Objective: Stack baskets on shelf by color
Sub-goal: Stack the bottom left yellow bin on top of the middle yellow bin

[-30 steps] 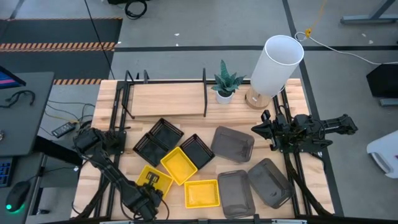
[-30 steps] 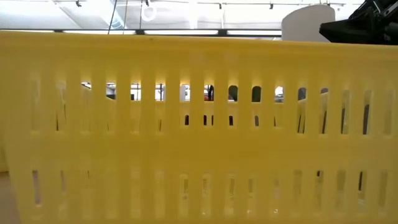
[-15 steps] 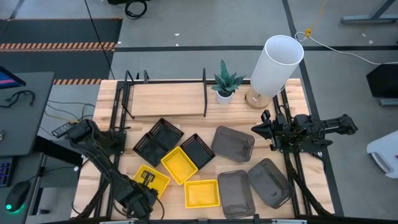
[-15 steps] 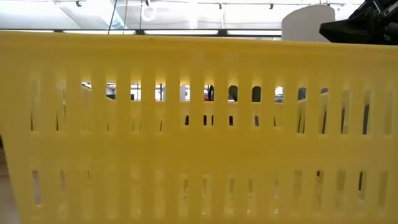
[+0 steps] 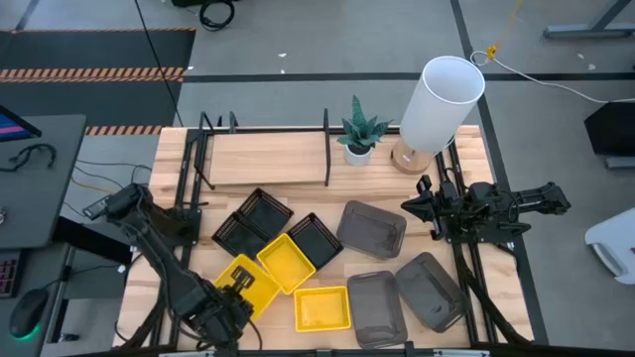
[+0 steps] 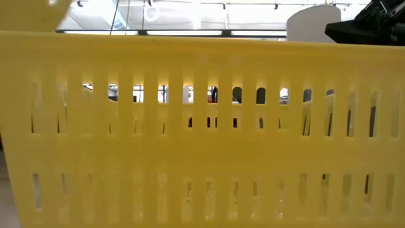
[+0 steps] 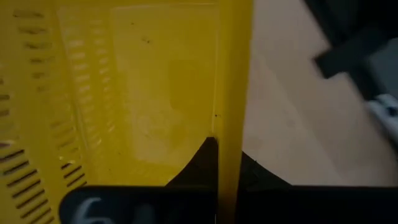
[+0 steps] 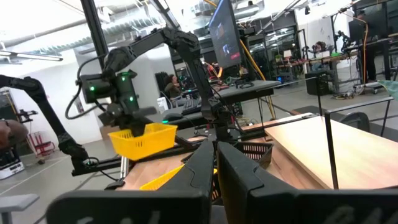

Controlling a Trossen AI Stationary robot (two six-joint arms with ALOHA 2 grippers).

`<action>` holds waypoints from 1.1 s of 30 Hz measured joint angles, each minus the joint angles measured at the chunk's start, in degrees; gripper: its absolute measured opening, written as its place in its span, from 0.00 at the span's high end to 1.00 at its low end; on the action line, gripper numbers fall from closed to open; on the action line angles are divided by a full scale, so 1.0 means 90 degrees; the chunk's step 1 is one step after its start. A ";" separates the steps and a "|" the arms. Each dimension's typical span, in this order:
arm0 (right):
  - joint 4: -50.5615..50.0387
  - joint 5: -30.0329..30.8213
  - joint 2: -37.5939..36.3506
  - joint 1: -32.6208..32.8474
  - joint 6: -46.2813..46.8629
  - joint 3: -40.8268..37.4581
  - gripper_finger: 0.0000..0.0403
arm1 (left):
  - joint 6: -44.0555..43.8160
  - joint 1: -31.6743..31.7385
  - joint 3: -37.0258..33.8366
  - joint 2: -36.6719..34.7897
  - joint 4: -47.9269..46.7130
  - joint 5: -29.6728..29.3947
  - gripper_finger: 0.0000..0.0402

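Note:
My left gripper [image 5: 236,296] is shut on a small bright yellow basket [image 5: 248,278] near the table's front left; the basket also shows in the right wrist view [image 8: 144,138]. Two more yellow baskets [image 5: 286,263] [image 5: 322,308] lie on the table beside it. Three black slatted baskets [image 5: 266,212] and three smoky grey ones [image 5: 370,228] lie around the middle. The shelf [image 5: 263,159] stands at the far left, its board bare. My right gripper [image 5: 422,208] is shut and empty, above the table's right side. My left gripper holds the yellow basket by one side wall [image 7: 233,93], with one finger [image 7: 200,160] inside the basket and the other outside. The fingers come from above and from the table's near side. The basket hangs below the gripper, clear of the table [image 8: 144,138].
A potted plant [image 5: 359,134] and a white lamp [image 5: 437,99] stand at the far right, beside the shelf. A yellow basket's slatted wall [image 6: 202,126] fills the low view. Black frame rods run along both table sides.
My left gripper has gone up and a little toward the table's left edge, still shut on the yellow basket. The basket has come up off the table with it, and one corner now shows at the top of the low view.

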 joint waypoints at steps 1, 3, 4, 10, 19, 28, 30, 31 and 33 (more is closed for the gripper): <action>0.0000 0.0000 0.0001 0.0001 0.0001 0.0000 0.93 | 0.0170 0.0051 0.0012 0.0000 0.0000 -0.0123 1.00; 0.0000 0.0000 0.0000 0.0001 0.0002 -0.0001 0.93 | 0.0460 0.0148 0.0012 0.0002 0.0003 -0.0289 1.00; 0.0000 0.0000 0.0000 0.0000 0.0001 -0.0001 0.93 | 0.0564 0.0209 0.0012 0.0012 -0.0007 -0.0359 1.00; 0.0000 0.0000 0.0002 0.0001 0.0002 -0.0001 0.93 | 0.1328 0.0562 0.0007 0.0241 0.0076 -0.0890 1.00; 0.0000 0.0000 0.0002 0.0001 0.0002 -0.0001 0.93 | 0.2672 0.0696 0.0007 0.0806 0.0236 -0.1869 1.00; 0.0022 0.0000 0.0002 0.0001 0.0001 -0.0001 0.93 | 0.3339 0.1121 -0.0446 0.0714 0.0882 -0.1753 1.00; 0.0029 0.0000 0.0000 0.0001 0.0002 -0.0001 0.93 | 0.3343 0.1198 -0.0557 0.0714 0.0949 -0.1521 1.00; 0.0034 0.0000 0.0002 -0.0001 0.0000 -0.0001 0.93 | 0.3340 0.1228 -0.0602 0.0712 0.0954 -0.1429 1.00; 0.0037 0.0001 0.0002 0.0000 0.0002 -0.0001 0.93 | 0.3338 0.1327 -0.0653 0.0687 0.1105 -0.1259 1.00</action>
